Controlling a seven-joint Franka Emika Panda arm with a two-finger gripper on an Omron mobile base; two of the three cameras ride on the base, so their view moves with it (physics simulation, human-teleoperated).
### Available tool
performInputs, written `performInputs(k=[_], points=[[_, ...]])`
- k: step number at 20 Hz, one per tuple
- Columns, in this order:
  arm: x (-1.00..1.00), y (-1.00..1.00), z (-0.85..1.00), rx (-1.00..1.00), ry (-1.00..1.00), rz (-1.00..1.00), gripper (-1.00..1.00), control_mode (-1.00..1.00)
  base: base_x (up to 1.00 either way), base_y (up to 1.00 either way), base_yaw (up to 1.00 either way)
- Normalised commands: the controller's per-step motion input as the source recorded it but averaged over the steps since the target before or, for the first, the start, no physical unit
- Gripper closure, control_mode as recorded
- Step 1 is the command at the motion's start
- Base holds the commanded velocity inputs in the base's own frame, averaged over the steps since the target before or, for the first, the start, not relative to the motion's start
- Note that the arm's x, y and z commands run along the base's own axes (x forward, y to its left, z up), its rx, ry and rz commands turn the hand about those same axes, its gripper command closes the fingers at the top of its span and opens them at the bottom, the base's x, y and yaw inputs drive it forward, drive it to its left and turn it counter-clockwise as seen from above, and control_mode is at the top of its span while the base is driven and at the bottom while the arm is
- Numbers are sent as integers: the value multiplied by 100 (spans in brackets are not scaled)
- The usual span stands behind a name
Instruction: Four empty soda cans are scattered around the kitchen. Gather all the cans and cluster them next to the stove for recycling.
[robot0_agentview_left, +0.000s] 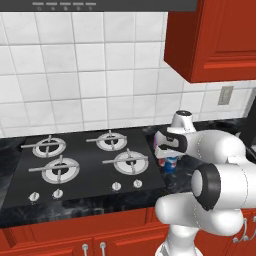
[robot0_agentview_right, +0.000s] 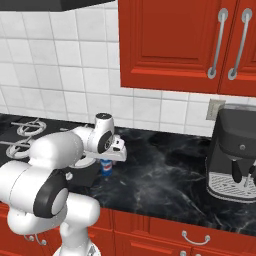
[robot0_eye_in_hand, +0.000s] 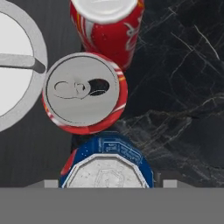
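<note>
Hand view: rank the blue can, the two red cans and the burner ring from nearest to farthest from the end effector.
1. Blue can, right at the end effector, between its fingertips.
2. Red can with the open tab, just beyond the blue one.
3. Burner ring, off to the side on the stove.
4. Second red can, at the view's top; close to the ring in rank.

Blue can (robot0_eye_in_hand: 106, 164) – two red cans (robot0_eye_in_hand: 85, 92) beyond, upright

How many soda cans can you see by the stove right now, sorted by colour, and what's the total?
Red cans: 2, one upright with its silver top showing, another just beyond it
Blue cans: 1, nearest the hand camera
Total: 3 cans
</note>
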Motion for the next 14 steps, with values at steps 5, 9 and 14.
performInputs(k=[5, 9, 14], points=[[0, 0, 2, 0, 0, 0, -100, -100, 0, 0, 0], [0, 0, 25, 0, 0, 0, -100, -100, 0, 0, 0], [-6, 0, 46, 0, 0, -1, -100, -100, 0, 0, 0]])
